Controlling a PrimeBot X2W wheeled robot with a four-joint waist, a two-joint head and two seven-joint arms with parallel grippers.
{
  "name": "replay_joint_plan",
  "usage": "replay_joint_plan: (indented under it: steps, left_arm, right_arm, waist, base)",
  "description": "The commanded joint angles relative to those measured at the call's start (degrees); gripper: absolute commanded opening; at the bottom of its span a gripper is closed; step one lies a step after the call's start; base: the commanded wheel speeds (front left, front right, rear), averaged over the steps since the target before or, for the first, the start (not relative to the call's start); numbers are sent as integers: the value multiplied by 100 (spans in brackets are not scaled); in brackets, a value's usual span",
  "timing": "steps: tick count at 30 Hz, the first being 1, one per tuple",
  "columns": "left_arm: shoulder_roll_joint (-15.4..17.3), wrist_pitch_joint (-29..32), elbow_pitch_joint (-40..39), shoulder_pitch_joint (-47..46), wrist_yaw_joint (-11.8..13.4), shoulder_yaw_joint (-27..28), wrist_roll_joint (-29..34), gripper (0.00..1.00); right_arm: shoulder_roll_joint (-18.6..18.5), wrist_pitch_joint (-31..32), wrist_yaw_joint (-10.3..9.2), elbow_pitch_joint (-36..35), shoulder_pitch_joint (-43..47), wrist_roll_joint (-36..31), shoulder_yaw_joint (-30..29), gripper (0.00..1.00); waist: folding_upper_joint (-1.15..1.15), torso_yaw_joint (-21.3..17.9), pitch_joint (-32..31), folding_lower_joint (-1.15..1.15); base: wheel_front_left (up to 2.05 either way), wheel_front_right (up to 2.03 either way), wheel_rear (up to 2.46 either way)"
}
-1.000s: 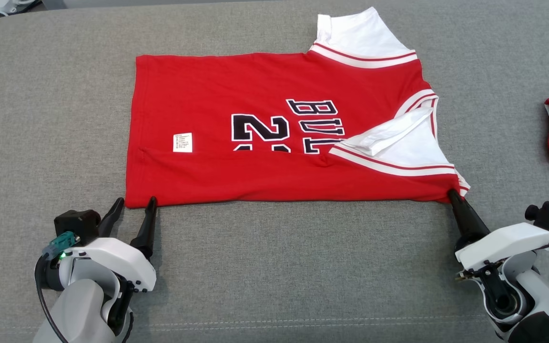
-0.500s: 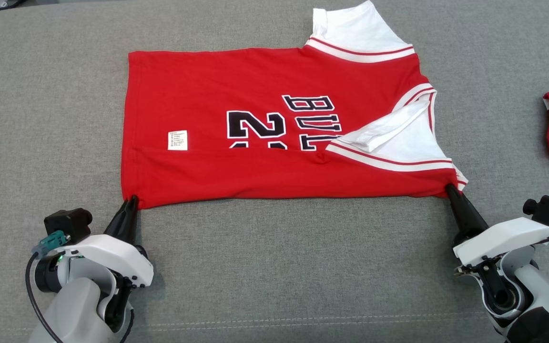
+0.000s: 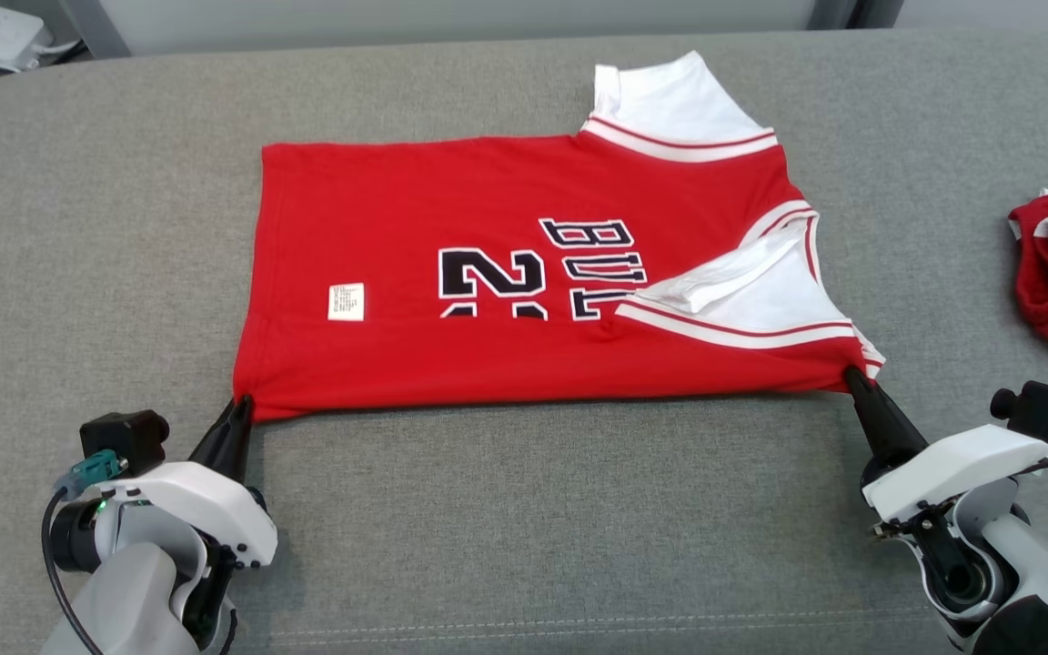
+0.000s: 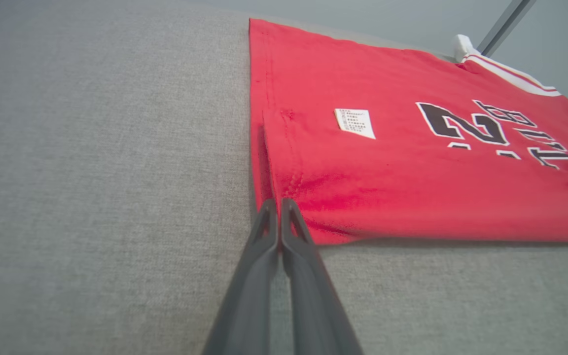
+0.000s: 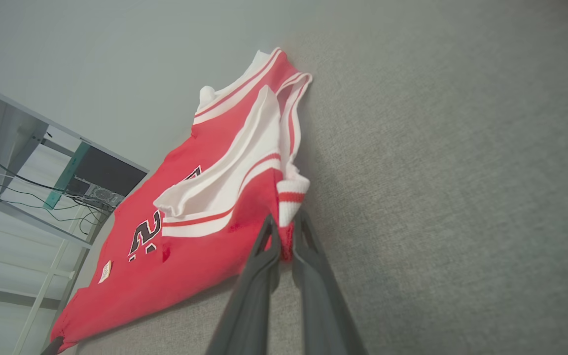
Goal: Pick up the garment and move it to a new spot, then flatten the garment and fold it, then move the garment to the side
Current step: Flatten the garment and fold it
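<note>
Broadly, a grey upholstered surface spans the head view, and the red jersey lies spread flat across its middle, hem toward the robot's left and white sleeves toward its right. Its near long edge is folded over, so the black number and lettering are cut off along the fold. A second red garment sits crumpled at the far right, well apart from the jersey. The left gripper meets the jersey's near hem corner, its fingers pressed tight together with the corner drawn to a small point at their tips. The right gripper pinches the opposite near corner, just below the striped cuff of the near sleeve; the right wrist view shows red cloth caught between its nearly closed fingers. A white label lies on the red cloth up and to the right of the left gripper.
</note>
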Motion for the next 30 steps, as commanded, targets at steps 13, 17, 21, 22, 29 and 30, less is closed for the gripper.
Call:
replay_joint_plan:
  steps: [13,17,21,22,29,30]
  left_arm:
    - [264,-35,504,231,-22,-170,-211,0]
    - [296,-35,578,330,-22,-267,-294,0]
    - [328,-35,635,428,-22,-325,-329,0]
    - [337,-35,654,447,-22,-340,-327,0]
    - [361,-35,741,515,-22,-356,-367,0]
    - [363,-35,754,515,-22,-365,-363,0]
  right_arm:
    - [-235,46,-16,-70,384,266,310,0]
    - [-266,82,-16,-114,536,349,384,0]
    - [-300,127,-16,-180,678,402,474,0]
    - [-307,136,-16,-198,707,411,495,0]
    - [-341,205,-16,-328,837,465,620,0]
    - [-346,215,-16,-347,852,472,636,0]
  waist:
    - [0,46,-616,0]
    - [0,40,-783,0]
    - [0,14,-922,0]
    - [0,5,-949,0]
    - [0,-59,-1027,0]
    - [0,-66,-1022,0]
  base:
    - [0,0,0]
    - [0,0,0]
    - [0,0,0]
    - [0,0,0]
    - [0,0,0]
    - [0,0,0]
